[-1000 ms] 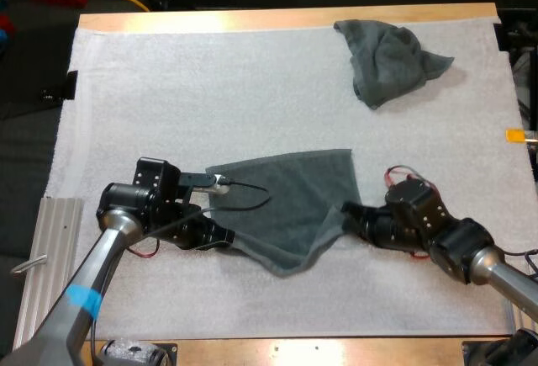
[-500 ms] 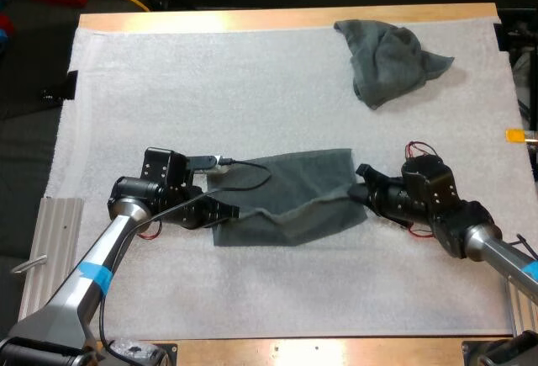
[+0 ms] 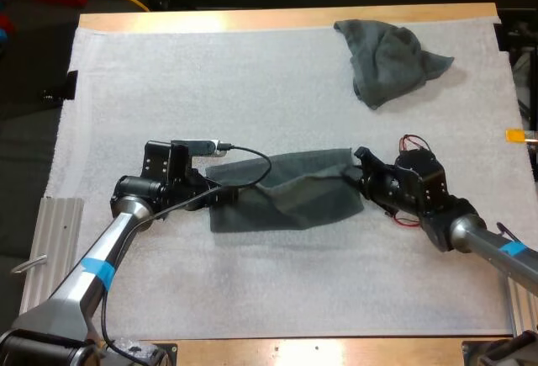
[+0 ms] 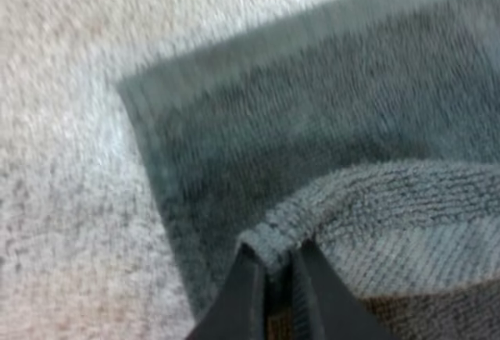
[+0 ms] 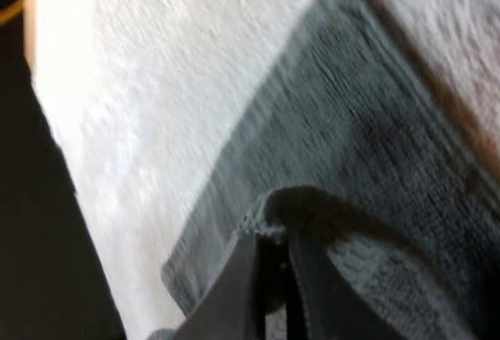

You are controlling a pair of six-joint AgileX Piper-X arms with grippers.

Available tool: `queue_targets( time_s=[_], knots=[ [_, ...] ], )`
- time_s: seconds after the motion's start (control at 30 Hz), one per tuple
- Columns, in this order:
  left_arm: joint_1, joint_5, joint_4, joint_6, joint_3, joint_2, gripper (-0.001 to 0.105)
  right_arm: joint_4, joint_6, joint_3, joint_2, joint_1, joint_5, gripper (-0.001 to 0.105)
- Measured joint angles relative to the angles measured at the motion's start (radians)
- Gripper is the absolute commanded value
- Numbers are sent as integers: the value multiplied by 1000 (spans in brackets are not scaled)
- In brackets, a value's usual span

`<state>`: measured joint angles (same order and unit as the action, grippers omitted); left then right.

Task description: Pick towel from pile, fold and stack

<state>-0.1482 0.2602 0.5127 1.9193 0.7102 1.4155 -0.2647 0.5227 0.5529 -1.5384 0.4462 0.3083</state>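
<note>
In the high view, the flat dark grey-green terry towel (image 3: 294, 202) lies mid-mat as a narrow doubled band. A second ago its near edge sagged toward the table's near side in a loose triangle. The left gripper (image 3: 215, 199) has moved toward the mat's far side since then and now sits at the band's left end. The right gripper (image 3: 355, 172) has likewise shifted up to the right end, close to the far corner. Both hold the lifted near edge over the layer below. A second, crumpled grey-green towel (image 3: 387, 59) sits unchanged at the far right of the white terry mat (image 3: 168, 88), well apart from both arms. The wooden table (image 3: 252, 19) shows as a strip along the far side.

In the left wrist view, the two black fingers (image 4: 248, 297) pinch a rolled hem corner, hovering just inside the lower layer's corner.

In the right wrist view, the fingers (image 5: 238, 297) clamp a folded hem above the flat layer, beside its long edge.
</note>
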Motion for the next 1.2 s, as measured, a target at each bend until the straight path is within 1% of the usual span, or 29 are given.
queue_targets(
  time_s=[0.03, 0.07, 0.17, 0.23, 0.27, 0.3, 0.33, 0.4, 0.43, 0.47, 0.5, 0.57, 0.6, 0.63, 0.7, 0.73, 0.83, 0.87, 0.97, 1.0, 1.2],
  knots=[
    [0, -43, 0, 0, 0, 7, 0, -15, -11, 0, -13, 0, -12, 1],
    [0, -53, -1, 0, 0, 7, 0, -17, -14, 0, -17, 0, -14, 1],
    [0, -53, -11, 0, 0, 7, 0, -17, -14, 0, -27, 0, -19, 1],
    [0, -53, -15, 0, 0, 7, 3, -21, -14, 0, -27, 0, -25, 1],
    [0, -53, -17, 0, 0, 7, 8, -32, -14, 0, -27, 0, -30, 1],
    [0, -53, -19, 0, 0, 7, 16, -46, -14, 0, -27, 0, -33, 3],
    [0, -53, -19, 0, 0, 7, 29, -62, -14, 0, -27, 0, -35, 6],
    [0, -43, -19, 0, 0, 7, 47, -91, -14, 0, -27, 0, -36, 15],
    [0, -38, -19, 0, 0, 7, 67, -116, -14, 0, -27, 0, -36, 22],
    [0, -34, -19, 0, 0, 7, 75, -137, -14, 0, -27, 0, -37, 28],
    [0, -28, -19, 0, 0, 7, 73, -161, -14, 0, -27, 0, -39, 36],
    [0, -19, -19, 0, 0, 7, 65, -213, -14, 0, -27, 0, -43, 54],
    [0, 18, -19, 0, 0, 7, 64, -269, -14, 0, -27, 0, -44, 66],
    [0, 32, -19, 0, 0, 7, 64, -288, -14, 0, -27, 0, -44, 69],
    [0, 66, -19, 0, 0, 7, 64, -319, -8, 0, -27, 0, -41, 70],
    [0, 83, -17, 0, 0, 7, 65, -324, 11, 0, -27, 0, -25, 70],
    [0, 86, 9, -13, 0, -20, 65, -324, 57, 0, -27, 0, 22, 70],
    [0, 87, 24, -26, 0, -54, 65, -324, 67, 0, -27, 0, 50, 70],
    [0, 89, 44, -43, 0, -115, 65, -309, 78, 0, -20, 0, 69, 70],
    [0, 89, 66, -55, 0, -166, 65, -274, 106, 0, -1, 0, 72, 70],
    [0, 97, 135, -59, 0, -306, 65, -78, 222, 0, 107, 0, 76, 70]
  ],
)
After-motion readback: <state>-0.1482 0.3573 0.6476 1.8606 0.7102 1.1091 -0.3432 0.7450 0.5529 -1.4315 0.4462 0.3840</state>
